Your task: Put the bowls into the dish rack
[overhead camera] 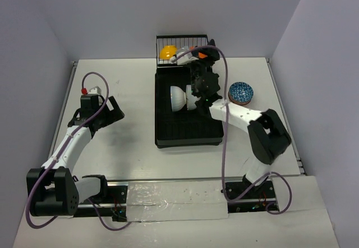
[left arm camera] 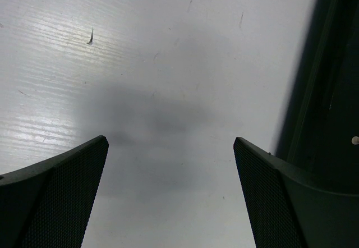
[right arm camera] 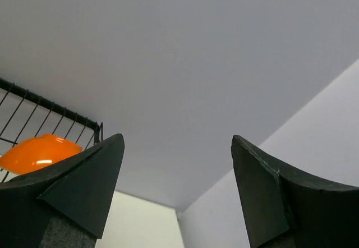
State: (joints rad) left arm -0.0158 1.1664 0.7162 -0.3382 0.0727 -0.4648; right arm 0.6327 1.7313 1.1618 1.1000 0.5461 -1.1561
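The left arm rises from its base at the near left corner and slants far and rightward. Its forearm ends over bare surface, well left of the rack. The left pincer points down at the surface with its fingers spread wide and nothing between them. The rack's dark edge runs along the right side of that wrist view.

The right arm stands at the near right, with its elbow folded outward to the right. Its forearm reaches left and far across the rack's right edge. Its wrist sits over the rack's far half and tips upward toward the wall. The right pincer is also wide and empty. From above its fingertips merge with the dark wrist and are hard to pick out.

A blue bowl sits upright on the surface just right of the rack. Inside the rack a white bowl stands on edge. The arm covers its right side, so I cannot tell how many others stand behind it.

At the far end, the basket holds a yellow bowl. An orange bowl also sits there, mostly hidden by the arm from above. A pale shape between them is unclear.
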